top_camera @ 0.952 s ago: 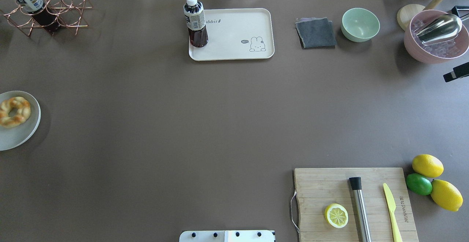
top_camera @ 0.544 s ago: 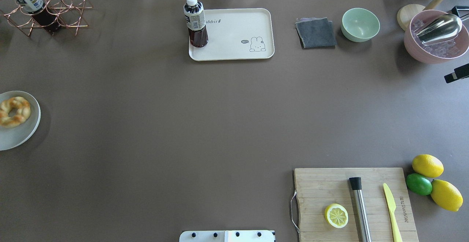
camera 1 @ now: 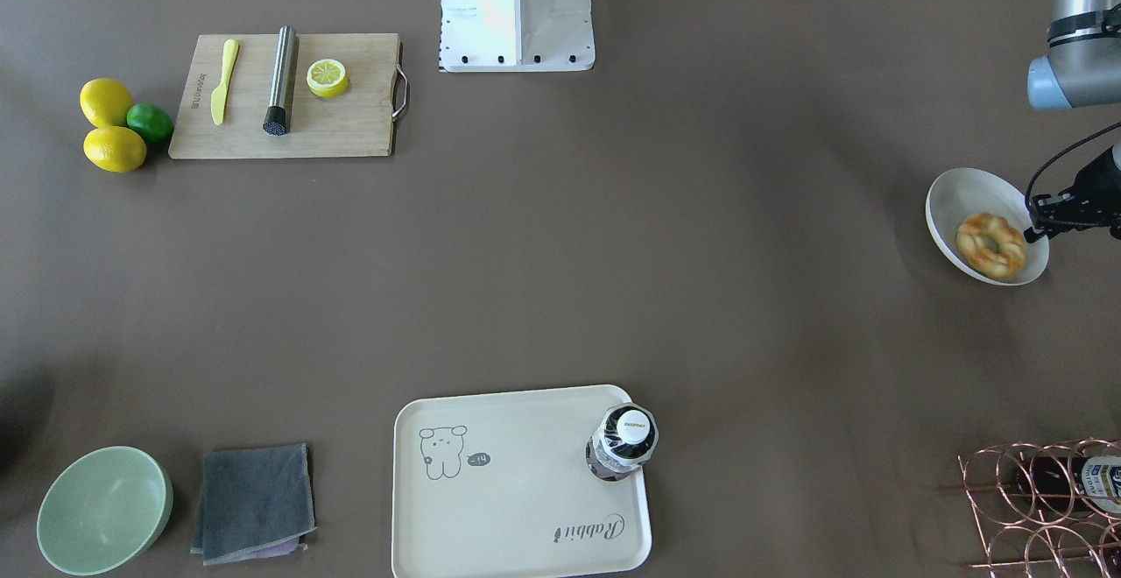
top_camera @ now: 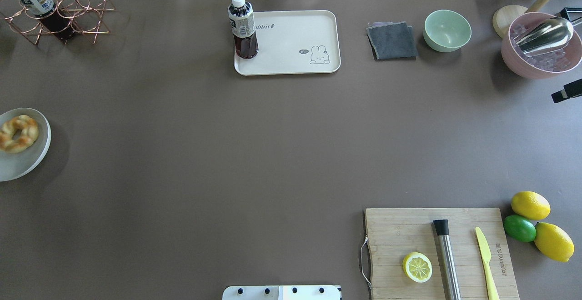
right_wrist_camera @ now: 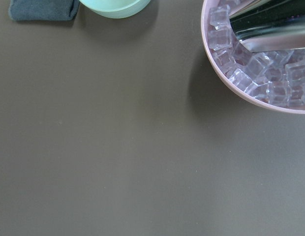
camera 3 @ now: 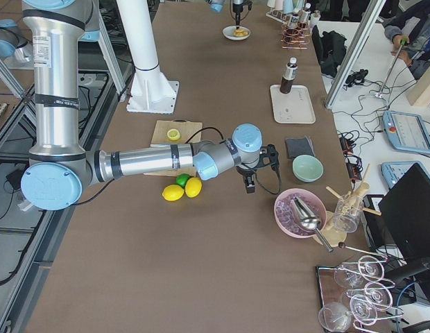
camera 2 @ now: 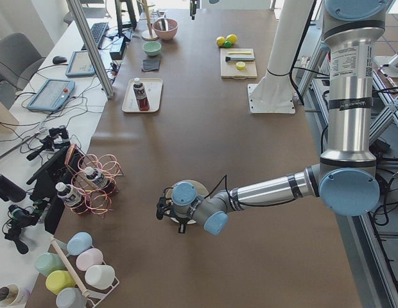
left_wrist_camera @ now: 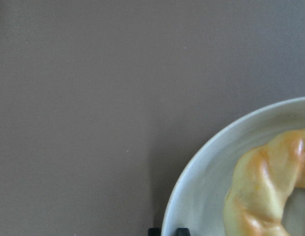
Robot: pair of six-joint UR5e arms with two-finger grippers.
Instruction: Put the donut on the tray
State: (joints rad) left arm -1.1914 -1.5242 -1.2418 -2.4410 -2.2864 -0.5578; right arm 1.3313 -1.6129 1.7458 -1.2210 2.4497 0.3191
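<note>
The donut (top_camera: 18,134), a braided golden ring, lies on a pale grey plate (top_camera: 27,163) at the table's left edge. It also shows in the front view (camera 1: 991,245) and in the left wrist view (left_wrist_camera: 263,189). My left gripper (camera 1: 1039,229) sits at the plate's rim (left_wrist_camera: 192,172), its two dark tips (left_wrist_camera: 153,230) close together on that rim, and the plate looks tilted. The cream rabbit tray (top_camera: 295,41) stands far back at centre, also in the front view (camera 1: 517,508). Of my right gripper (top_camera: 566,92) I see only a black part at the right edge. Its fingers are hidden.
A dark drink bottle (top_camera: 243,27) stands on the tray's left corner. A copper wire rack (top_camera: 63,9) is back left. A grey cloth (top_camera: 392,41), a green bowl (top_camera: 447,30) and a pink ice bowl (top_camera: 541,47) are back right. A cutting board (top_camera: 441,252) is front right.
The plate with the donut has shifted slightly away from the robot and now looks tipped. The right arm has barely moved.
</note>
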